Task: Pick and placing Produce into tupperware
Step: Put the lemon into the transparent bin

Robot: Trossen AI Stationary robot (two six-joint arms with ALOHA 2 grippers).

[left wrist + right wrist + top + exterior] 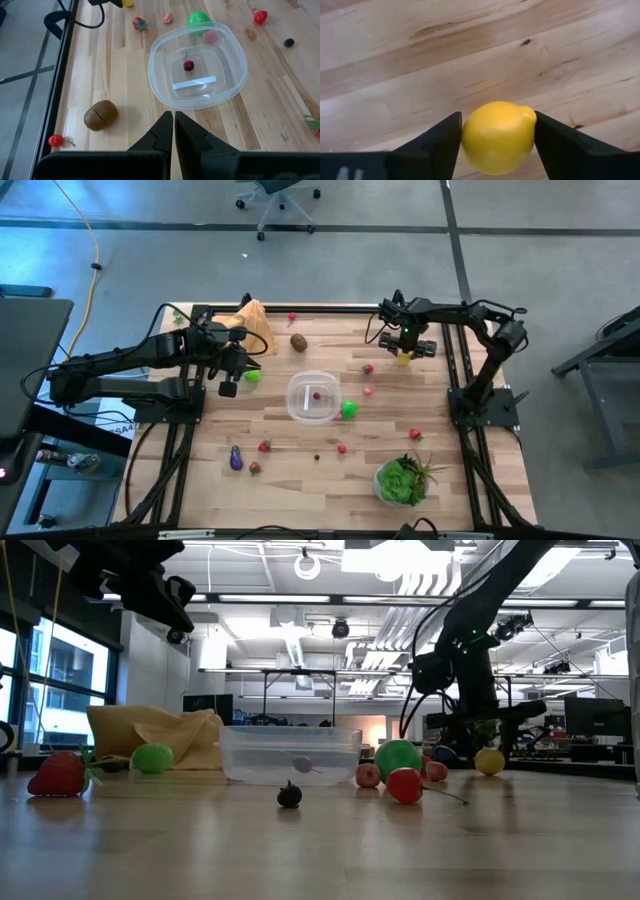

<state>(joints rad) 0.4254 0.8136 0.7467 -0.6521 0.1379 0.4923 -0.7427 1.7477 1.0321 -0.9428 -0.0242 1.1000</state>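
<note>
The clear round tupperware (292,390) (165,97) stands mid-table with one red cherry (188,65) inside. Around it on the wood lie a brown kiwi (298,342), two green limes (348,409) (252,376), a purple eggplant (236,459) and several red berries. At the far right, my right gripper (404,352) (497,117) points down over the yellow lemon (403,359) (497,137), one finger on each side of it. My left gripper (228,385) (173,117) is shut on nothing and hangs above the table, left of the tupperware. My right gripper has the lemon between its two fingers, which meet its two opposite ends (530,120). The fingers come from above, pointing down. The lemon rests on the wooden table top (470,60).
A leafy green plant (402,480) stands near the front right. An orange-tan cloth (252,323) lies at the far left, just behind my left arm. Black frame rails (455,370) run along the table's sides.
</note>
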